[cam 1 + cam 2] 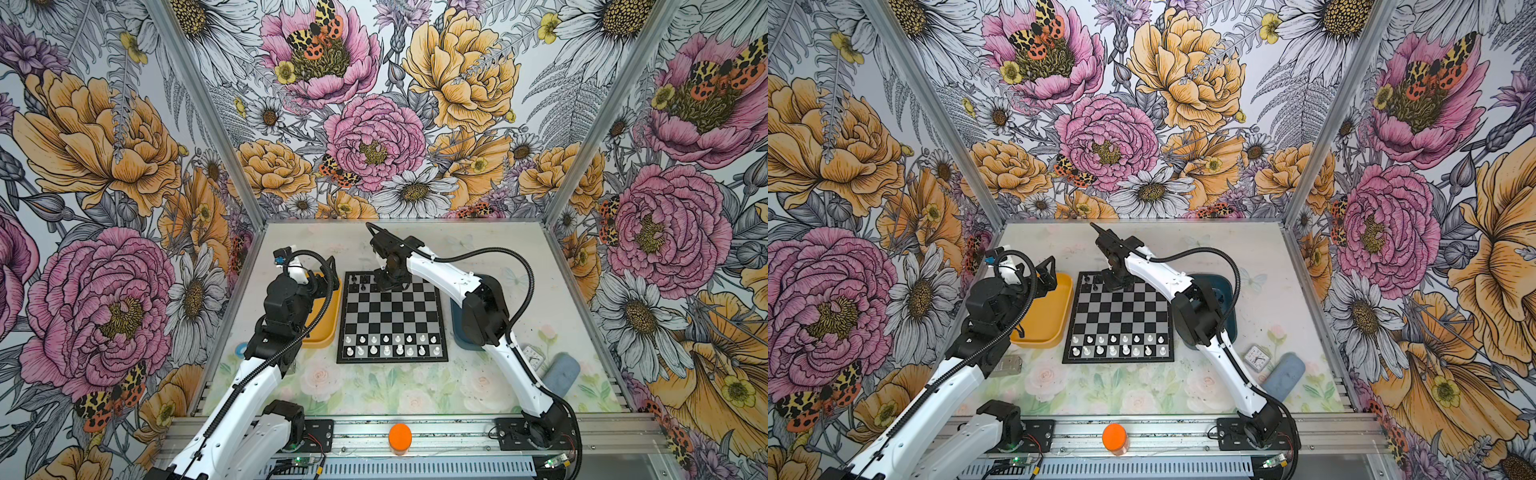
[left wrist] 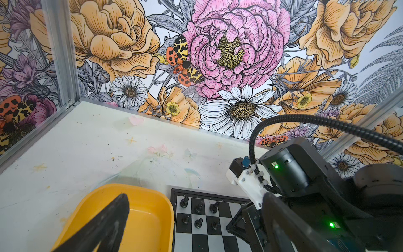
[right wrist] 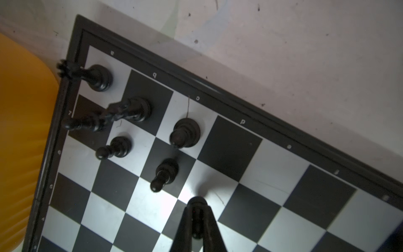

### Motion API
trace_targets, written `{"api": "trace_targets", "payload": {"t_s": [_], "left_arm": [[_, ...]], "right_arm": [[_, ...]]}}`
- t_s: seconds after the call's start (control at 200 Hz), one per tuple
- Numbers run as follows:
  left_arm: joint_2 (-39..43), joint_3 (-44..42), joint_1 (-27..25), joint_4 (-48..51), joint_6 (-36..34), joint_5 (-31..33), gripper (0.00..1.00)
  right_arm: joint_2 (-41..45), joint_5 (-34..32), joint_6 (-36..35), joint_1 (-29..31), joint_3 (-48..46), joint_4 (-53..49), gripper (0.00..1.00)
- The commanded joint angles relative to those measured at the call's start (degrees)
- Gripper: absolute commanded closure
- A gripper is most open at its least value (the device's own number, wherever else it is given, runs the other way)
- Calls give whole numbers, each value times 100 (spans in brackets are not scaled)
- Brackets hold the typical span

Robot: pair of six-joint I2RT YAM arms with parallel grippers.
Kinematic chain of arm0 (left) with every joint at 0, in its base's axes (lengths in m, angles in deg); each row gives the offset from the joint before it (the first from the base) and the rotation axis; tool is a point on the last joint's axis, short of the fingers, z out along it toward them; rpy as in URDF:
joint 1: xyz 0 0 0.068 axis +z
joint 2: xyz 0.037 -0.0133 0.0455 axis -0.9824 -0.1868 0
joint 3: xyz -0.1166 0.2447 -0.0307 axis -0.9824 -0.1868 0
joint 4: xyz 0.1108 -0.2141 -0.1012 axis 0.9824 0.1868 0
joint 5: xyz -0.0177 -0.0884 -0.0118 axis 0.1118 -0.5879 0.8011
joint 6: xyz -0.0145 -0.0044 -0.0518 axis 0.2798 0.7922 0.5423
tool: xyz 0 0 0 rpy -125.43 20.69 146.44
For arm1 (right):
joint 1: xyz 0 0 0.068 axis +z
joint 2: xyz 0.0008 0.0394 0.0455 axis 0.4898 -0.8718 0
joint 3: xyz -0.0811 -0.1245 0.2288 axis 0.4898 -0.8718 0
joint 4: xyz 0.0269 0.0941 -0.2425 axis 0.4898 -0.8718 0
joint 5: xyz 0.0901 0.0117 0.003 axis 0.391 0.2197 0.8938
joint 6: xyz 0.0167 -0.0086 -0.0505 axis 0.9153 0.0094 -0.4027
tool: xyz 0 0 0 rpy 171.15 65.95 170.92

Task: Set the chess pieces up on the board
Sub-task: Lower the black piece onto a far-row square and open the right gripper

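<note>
We hold our left arm [image 1: 249, 386] bent at the elbow, its left gripper [image 1: 1045, 276] wide open. Our right arm [image 1: 440, 270] reaches forward, wrist turned down, and the right gripper [image 3: 197, 205] has its jaws closed on a black chess piece.

1. A corner of the board [image 3: 231, 148] fills most of the view, with black and silver squares.
2. Six black chess pieces [image 3: 185, 133] stand in that corner, in two rows of three.
3. The row by the edge has the taller ones: a castle [image 3: 96, 77] on the corner square, a horse [image 3: 133, 109] next to it, then a bishop.
4. Three pawns [image 3: 115, 148] stand in the next row.
5. The right gripper [image 3: 197, 203] holds a black pawn between its fingers [image 3: 182, 231], with the tip over a light square near one pawn.
6. A yellow tray [image 3: 21, 131] lies just beside the board.
</note>
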Motion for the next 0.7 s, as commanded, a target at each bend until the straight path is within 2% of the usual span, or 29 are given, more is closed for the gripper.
{"api": "trace_targets", "payload": {"t_s": [0.0,0.34,0.485,0.696], "left_arm": [[-22,-94,52,-28,-86,-36,4],[-29,-95,60,-38,-91,-41,4],[-34,-92,60,-37,-92,-42,4],[-38,-94,68,-50,-87,-60,4]], "right_arm": [[-181,-167,40,18,171,5,100],[-250,-264,45,18,174,5,100],[-259,-246,41,18,172,5,84],[-213,-180,5,18,171,10,68]]}}
